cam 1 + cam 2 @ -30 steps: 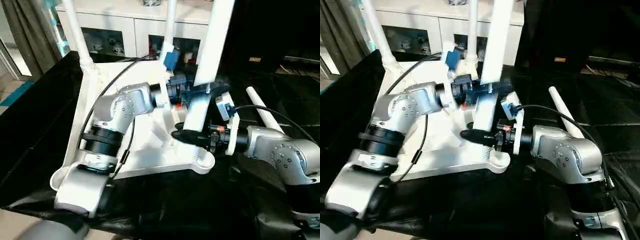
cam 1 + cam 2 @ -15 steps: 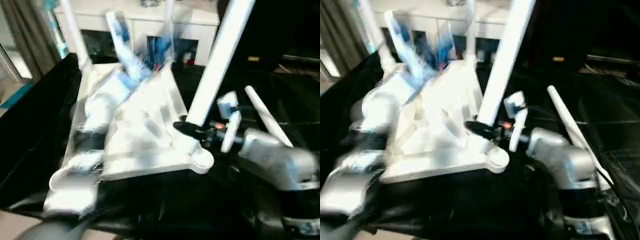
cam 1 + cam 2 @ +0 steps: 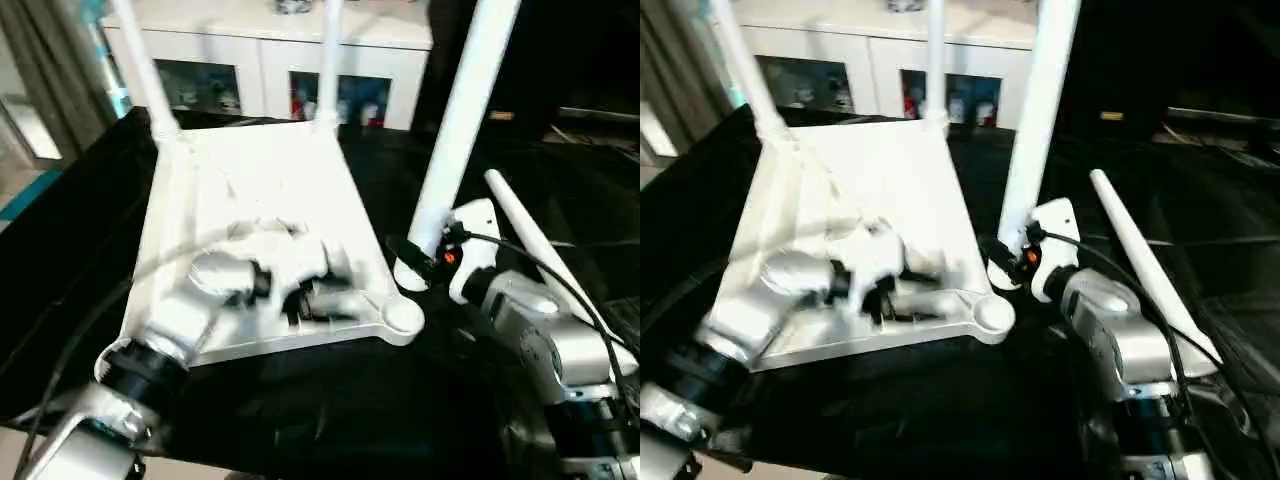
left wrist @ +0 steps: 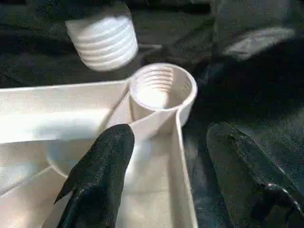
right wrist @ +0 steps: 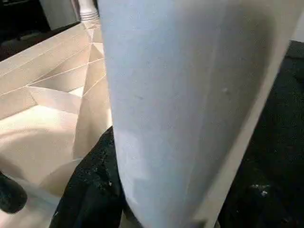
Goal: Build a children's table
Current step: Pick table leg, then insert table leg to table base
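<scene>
Your right gripper point(image 3: 418, 262) is pinching a white tube leg point(image 3: 458, 122) low on its shaft, and the leg rises steeply from the fingers, tilted slightly. In the right wrist view its black fingers point(image 5: 90, 185) hug that leg, with the ribbed underside of the table top just beyond. The leg's threaded end point(image 4: 102, 40) hangs just beside the near corner socket point(image 4: 163, 91), not in it; the socket's inner threads are bare.

Your left gripper point(image 4: 166, 185) hovers spread over that same corner: one finger point(image 4: 97, 175) above the inside of the table top point(image 3: 265, 190), the other outside its rim over the black sheet point(image 3: 60, 230). Nothing sits between them.

The table top lies upside down, stretching away from both grippers. Two legs already stand in its far corners point(image 3: 140, 65) point(image 3: 328, 60). Another loose leg point(image 3: 530, 245) lies on the black sheet just outboard of your right forearm. A white cabinet point(image 3: 250, 60) stands beyond the far edge.
</scene>
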Robot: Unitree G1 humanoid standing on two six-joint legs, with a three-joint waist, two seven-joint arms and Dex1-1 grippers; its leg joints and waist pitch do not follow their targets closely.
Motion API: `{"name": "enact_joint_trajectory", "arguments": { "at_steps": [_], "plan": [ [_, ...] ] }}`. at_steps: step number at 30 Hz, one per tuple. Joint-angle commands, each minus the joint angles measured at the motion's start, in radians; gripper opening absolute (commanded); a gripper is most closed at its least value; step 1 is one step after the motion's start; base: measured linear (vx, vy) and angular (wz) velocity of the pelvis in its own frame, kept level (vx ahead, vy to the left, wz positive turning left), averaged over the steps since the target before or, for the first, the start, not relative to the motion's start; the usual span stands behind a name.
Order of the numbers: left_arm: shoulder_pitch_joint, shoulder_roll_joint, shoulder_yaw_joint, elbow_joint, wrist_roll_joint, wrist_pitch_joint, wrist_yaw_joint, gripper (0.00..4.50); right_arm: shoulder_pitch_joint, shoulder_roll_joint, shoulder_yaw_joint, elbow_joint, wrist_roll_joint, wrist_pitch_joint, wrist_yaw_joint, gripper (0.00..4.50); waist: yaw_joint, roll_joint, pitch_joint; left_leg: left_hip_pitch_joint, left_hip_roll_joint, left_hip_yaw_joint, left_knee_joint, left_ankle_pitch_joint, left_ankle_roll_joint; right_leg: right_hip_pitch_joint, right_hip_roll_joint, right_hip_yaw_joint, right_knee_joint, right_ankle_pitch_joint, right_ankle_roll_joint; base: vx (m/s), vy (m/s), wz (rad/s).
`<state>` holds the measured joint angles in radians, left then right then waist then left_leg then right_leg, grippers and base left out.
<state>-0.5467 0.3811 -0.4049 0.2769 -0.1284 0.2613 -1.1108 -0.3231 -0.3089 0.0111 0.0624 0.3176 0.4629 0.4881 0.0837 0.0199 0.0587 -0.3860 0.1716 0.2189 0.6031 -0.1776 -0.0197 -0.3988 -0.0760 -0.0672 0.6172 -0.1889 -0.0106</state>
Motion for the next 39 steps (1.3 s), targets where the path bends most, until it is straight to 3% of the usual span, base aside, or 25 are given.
{"name": "enact_joint_trajectory", "arguments": {
  "at_steps": [1, 3, 6, 7, 14, 15, 20, 28, 32, 39],
  "plan": [
    [0.002, 0.01, -0.016, -0.04, 0.025, 0.046, 0.017, 2.89, 0.016, 0.006, -0.003, -0.025, -0.008, -0.028, -0.003, 1.94, -0.001, 0.012, -0.071, 0.03, 0.063, -0.045, -0.072, -0.214, -0.03, 0.042, -0.081, 0.056, -0.077, -0.208, -0.185, 0.0, 0.0, 0.0],
    [0.004, 0.01, -0.023, -0.049, 0.032, 0.062, 0.027, 2.54, 0.024, 0.01, -0.001, -0.035, -0.007, -0.029, -0.003, 1.94, -0.003, 0.005, -0.072, 0.029, 0.063, -0.044, -0.072, -0.209, -0.025, 0.043, -0.079, 0.056, -0.076, -0.187, -0.192, 0.0, 0.0, 0.0],
    [0.003, 0.018, -0.031, -0.062, 0.046, 0.1, 0.026, 2.36, 0.037, 0.015, -0.001, -0.063, 0.007, -0.011, -0.004, 1.94, -0.001, 0.007, -0.073, 0.027, 0.063, -0.043, -0.07, -0.193, -0.012, 0.044, -0.079, 0.056, -0.075, -0.176, -0.198, 0.0, 0.0, 0.0],
    [0.006, 0.022, -0.032, -0.07, 0.044, 0.114, 0.021, 2.13, 0.042, 0.016, -0.002, -0.07, 0.01, -0.005, -0.003, 1.94, -0.001, 0.013, -0.073, 0.028, 0.063, -0.044, -0.069, -0.19, -0.011, 0.043, -0.078, 0.056, -0.074, -0.172, -0.199, 0.0, 0.0, 0.0],
    [0.026, 0.049, -0.059, -0.141, 0.055, 0.216, 0.013, 1.63, 0.056, 0.018, -0.002, -0.085, 0.004, -0.001, 0.003, 1.94, -0.003, 0.011, -0.071, 0.029, 0.064, -0.043, -0.071, -0.199, -0.013, 0.041, -0.077, 0.056, -0.075, -0.183, -0.204, 0.0, 0.0, 0.0],
    [0.027, 0.047, -0.061, -0.138, 0.061, 0.218, 0.02, 1.61, 0.055, 0.018, -0.002, -0.085, 0.003, 0.0, 0.003, 1.94, -0.004, 0.007, -0.071, 0.029, 0.062, -0.042, -0.07, -0.199, -0.011, 0.041, -0.076, 0.056, -0.077, -0.191, -0.2, 0.0, 0.0, 0.0],
    [0.029, 0.049, -0.081, -0.136, 0.084, 0.227, 0.03, 1.19, 0.051, 0.017, 0.001, -0.09, 0.005, 0.008, 0.01, 1.94, -0.003, 0.007, -0.071, 0.029, 0.062, -0.043, -0.071, -0.201, -0.012, 0.041, -0.078, 0.056, -0.08, -0.224, -0.185, 0.0, 0.0, 0.0],
    [0.018, 0.043, -0.082, -0.103, 0.1, 0.219, 0.047, 0.41, 0.05, 0.016, 0.003, -0.095, 0.009, 0.014, 0.018, 1.94, -0.003, 0.007, -0.073, 0.027, 0.061, -0.043, -0.068, -0.175, -0.001, 0.042, -0.077, 0.055, -0.076, -0.185, -0.192, 0.0, 0.0, 0.0],
    [0.011, 0.038, -0.075, -0.076, 0.104, 0.201, 0.051, 0.08, 0.05, 0.018, 0.001, -0.104, 0.02, 0.02, 0.028, 1.94, -0.003, 0.009, -0.07, 0.028, 0.061, -0.043, -0.069, -0.201, -0.006, 0.04, -0.078, 0.055, -0.082, -0.225, -0.185, 0.0, 0.0, 0.0],
    [-0.007, 0.041, -0.068, -0.013, 0.103, 0.154, 0.034, 0.0, 0.044, 0.003, -0.01, -0.115, 0.071, 0.059, 0.087, 1.94, -0.004, 0.004, -0.068, 0.031, 0.06, -0.045, -0.072, -0.24, -0.015, 0.037, -0.077, 0.055, -0.091, -0.299, -0.162, 0.0, 0.0, 0.0]
  ]
}}
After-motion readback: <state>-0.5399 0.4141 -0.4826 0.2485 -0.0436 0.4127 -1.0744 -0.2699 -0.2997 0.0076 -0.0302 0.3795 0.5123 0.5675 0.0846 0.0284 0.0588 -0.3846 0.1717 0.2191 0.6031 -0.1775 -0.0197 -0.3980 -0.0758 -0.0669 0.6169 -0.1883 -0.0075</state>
